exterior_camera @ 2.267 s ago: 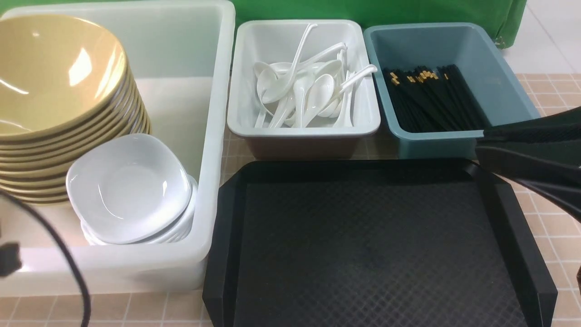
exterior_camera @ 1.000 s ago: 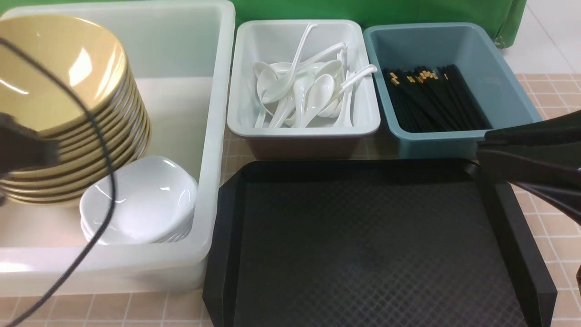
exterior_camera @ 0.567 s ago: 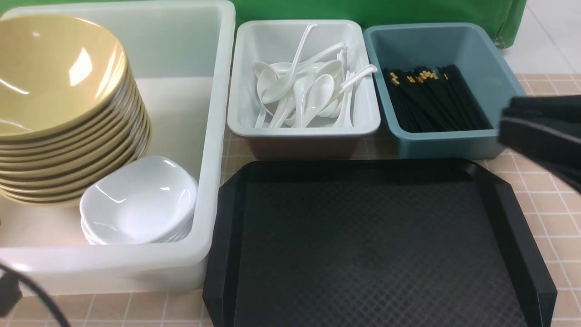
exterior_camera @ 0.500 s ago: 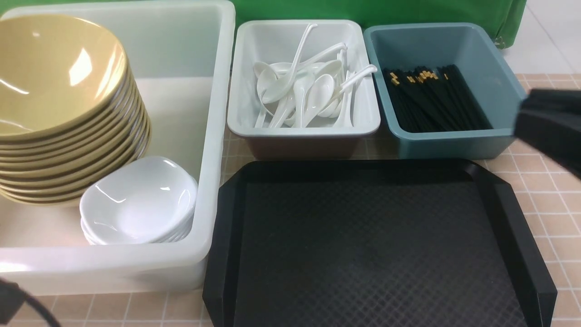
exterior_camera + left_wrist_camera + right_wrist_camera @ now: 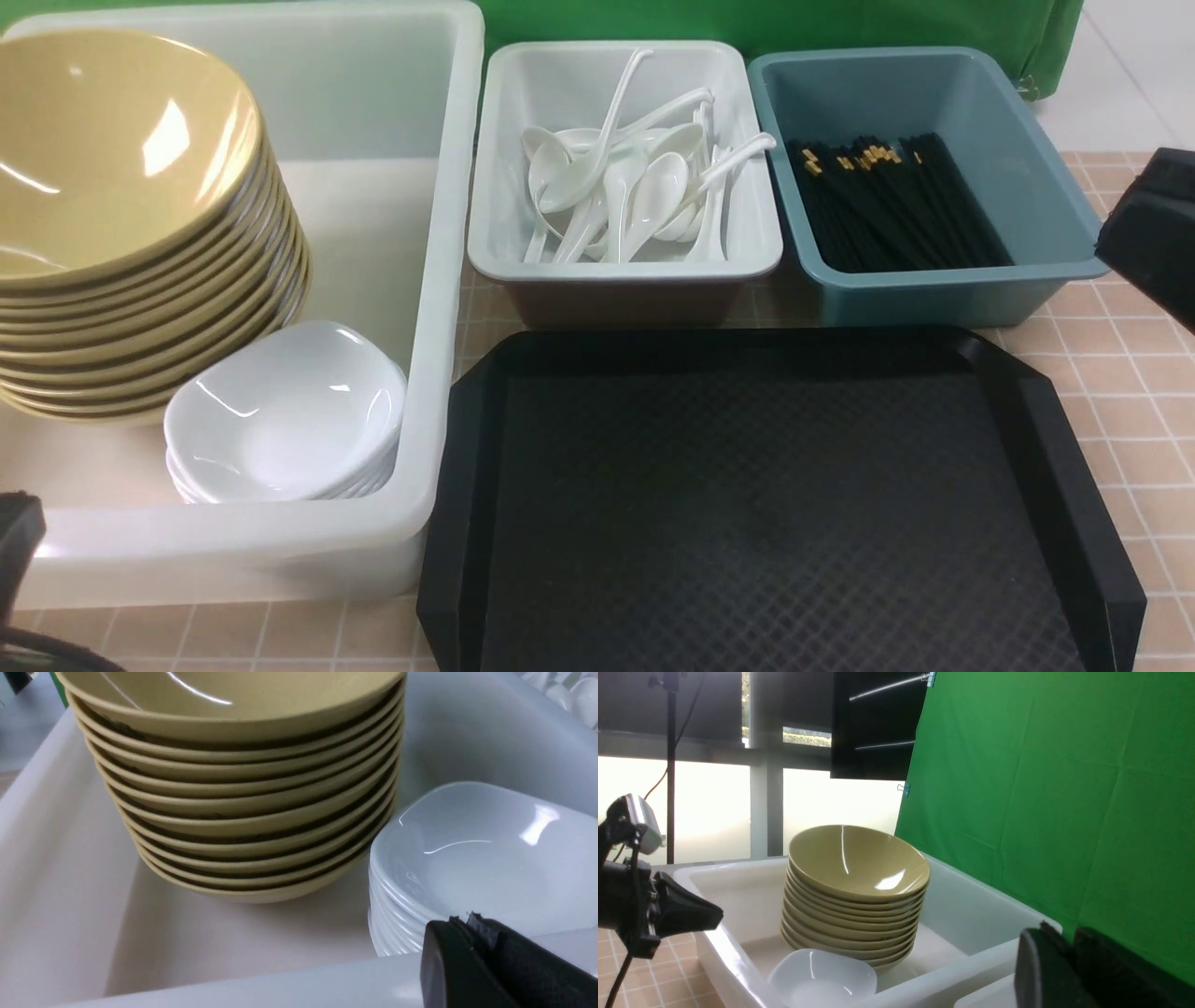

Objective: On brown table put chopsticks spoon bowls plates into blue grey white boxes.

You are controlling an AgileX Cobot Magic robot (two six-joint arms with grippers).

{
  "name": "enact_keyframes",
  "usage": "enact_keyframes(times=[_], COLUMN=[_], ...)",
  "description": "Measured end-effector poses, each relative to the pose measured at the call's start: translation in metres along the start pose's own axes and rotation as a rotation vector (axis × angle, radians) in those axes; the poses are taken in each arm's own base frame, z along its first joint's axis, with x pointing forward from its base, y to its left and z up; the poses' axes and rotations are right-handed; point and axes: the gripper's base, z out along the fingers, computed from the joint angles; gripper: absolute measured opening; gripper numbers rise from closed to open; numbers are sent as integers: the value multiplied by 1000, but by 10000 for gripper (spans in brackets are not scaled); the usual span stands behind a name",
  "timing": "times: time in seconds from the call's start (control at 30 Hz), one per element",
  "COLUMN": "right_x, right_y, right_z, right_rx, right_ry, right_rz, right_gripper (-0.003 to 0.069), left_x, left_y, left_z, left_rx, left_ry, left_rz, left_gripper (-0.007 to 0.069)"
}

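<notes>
Beside the black tray, white box of bowls, left hand pinched together, right hand barely parted.

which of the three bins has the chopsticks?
The blue-grey bin, rightmost of the three, holds the black chopsticks. The middle bin holds spoons; the large white one holds bowls.

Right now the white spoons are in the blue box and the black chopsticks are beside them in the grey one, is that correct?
Not quite: the boxes are swapped. The front view shows the white spoons in the grey box and the black chopsticks beside them in the blue box.
</notes>
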Motion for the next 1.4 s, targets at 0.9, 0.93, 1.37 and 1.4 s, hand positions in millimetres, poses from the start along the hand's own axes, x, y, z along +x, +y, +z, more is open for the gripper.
enact_keyframes(times=[0.9, 0.93, 1.37, 1.4], right_x=[148, 159, 206, 206], right_y=[-22, -21, -7, -7], right_z=[-82, -87, -115, -115], right_rx=[687, 738, 927, 927], right_ry=[233, 250, 432, 432], right_rz=[121, 126, 193, 193], right_gripper=[35, 35, 35, 35], left_x=[23, 23, 23, 23], left_y=[-3, -3, -3, -3], left_z=[8, 8, 8, 8], left_rx=[11, 11, 11, 11], left_ry=[91, 91, 91, 91], left_rz=[0, 0, 7, 7], left_gripper=[-11, -11, -11, -11])
